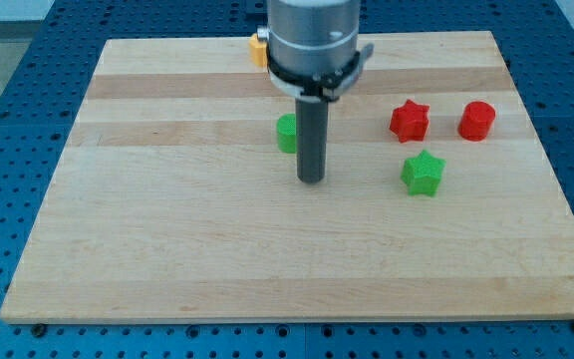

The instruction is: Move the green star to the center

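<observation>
The green star lies on the wooden board, right of the middle. My tip rests on the board near its centre, well to the left of the green star and apart from it. A second green block, its shape partly hidden by the rod, sits just up and left of my tip.
A red star and a red cylinder lie above the green star, toward the view's right. A yellow-orange block shows at the board's top edge, partly hidden behind the arm. Blue perforated table surrounds the board.
</observation>
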`<state>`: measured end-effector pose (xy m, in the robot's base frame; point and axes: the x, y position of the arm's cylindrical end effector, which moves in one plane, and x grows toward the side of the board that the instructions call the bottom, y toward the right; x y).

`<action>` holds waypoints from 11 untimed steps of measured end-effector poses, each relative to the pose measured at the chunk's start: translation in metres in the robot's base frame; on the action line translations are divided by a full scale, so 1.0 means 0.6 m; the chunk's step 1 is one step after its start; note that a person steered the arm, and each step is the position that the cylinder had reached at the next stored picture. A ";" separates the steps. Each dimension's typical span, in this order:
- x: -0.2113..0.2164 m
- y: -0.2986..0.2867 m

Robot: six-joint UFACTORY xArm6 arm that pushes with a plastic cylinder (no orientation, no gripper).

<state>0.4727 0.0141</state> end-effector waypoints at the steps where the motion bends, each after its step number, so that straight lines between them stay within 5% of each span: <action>1: 0.065 0.061; 2: 0.112 0.165; 4: 0.081 0.300; 7: -0.004 0.304; 11: 0.015 0.228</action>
<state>0.4818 0.1509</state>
